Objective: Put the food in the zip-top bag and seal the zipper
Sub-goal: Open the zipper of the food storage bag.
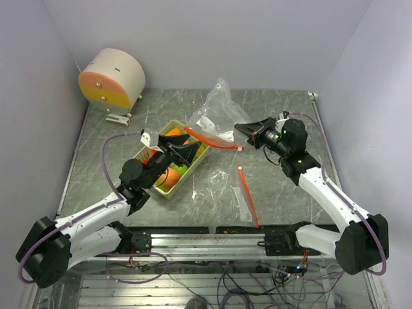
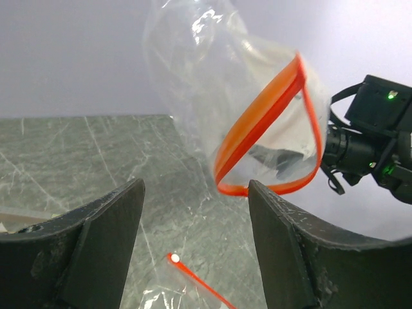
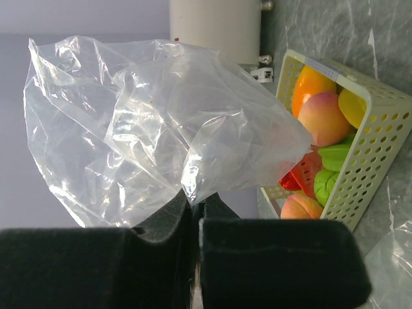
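- The food [image 3: 318,116] lies heaped in the pale perforated tray [image 3: 380,148] on the worktop [image 1: 283,193].
- The left end effector [image 2: 196,199] hangs over the tray, fingers spread apart, gripping nothing.
- The right end effector [image 3: 194,209], right of the tray, is clamped on the zip-top bag [image 3: 129,116], whose orange-rimmed mouth gapes toward the tray.
- A second bag [image 1: 243,196] lies flat right of the tray.

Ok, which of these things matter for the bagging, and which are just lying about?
In the job: toy food; zip bag, pinched by the right gripper; open left gripper.
Lying about: second bag, flat on the table; round drum at the back; tray around the food.
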You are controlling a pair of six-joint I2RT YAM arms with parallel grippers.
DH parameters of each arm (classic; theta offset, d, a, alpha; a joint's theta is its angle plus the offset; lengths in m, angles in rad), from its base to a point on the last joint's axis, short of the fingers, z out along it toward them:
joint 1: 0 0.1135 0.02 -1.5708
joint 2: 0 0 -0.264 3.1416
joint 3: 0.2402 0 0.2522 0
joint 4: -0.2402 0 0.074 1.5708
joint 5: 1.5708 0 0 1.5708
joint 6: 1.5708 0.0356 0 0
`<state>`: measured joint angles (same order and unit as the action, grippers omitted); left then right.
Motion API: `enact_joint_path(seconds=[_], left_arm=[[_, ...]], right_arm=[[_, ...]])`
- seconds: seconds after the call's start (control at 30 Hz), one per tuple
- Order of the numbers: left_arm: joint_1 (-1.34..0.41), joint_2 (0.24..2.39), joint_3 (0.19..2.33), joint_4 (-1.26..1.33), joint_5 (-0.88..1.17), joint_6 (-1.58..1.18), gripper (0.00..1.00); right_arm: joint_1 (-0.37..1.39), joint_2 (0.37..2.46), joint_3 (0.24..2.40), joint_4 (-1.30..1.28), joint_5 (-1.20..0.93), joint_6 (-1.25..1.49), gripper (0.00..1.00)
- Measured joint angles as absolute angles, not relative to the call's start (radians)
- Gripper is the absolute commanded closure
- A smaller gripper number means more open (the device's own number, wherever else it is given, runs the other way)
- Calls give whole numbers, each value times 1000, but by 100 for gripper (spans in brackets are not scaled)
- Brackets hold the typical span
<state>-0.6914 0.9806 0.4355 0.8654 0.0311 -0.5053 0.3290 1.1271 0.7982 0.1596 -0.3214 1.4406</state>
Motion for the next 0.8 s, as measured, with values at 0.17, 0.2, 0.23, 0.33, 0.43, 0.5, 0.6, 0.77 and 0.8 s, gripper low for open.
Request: enact_joint_path(seconds=[0.17,0.2,0.23,0.33,0.43,0.5,0.6,0.77,0.8], left_arm=[[-710,1021,435,965,27,-506,23],[-712,1032,435,984,27,-506,23],[-715,1045,436,1002,26,-506,24],[-721,1097,445,1046,22,-506,25],[-724,1154,463,1078,19,-506,25],[-724,1185,470,1103,14,-506,27],[-725,1216,471,1134,3,-506,37],[-727,1229,482,1150,-4,-508,76],[-727,1231,490,1155,-4,-511,82]], right_arm=[[348,1141,798,170,-321,1441,100],[350,1143,798,172,-321,1441,100],[351,1144,798,174,-321,1441,100],[365,1155,799,185,-323,1443,100],[385,1172,799,196,-337,1448,100],[397,1183,799,206,-353,1459,100],[406,1193,798,229,-382,1479,100],[414,1208,797,261,-426,1502,100],[414,1214,797,267,-435,1505,100]])
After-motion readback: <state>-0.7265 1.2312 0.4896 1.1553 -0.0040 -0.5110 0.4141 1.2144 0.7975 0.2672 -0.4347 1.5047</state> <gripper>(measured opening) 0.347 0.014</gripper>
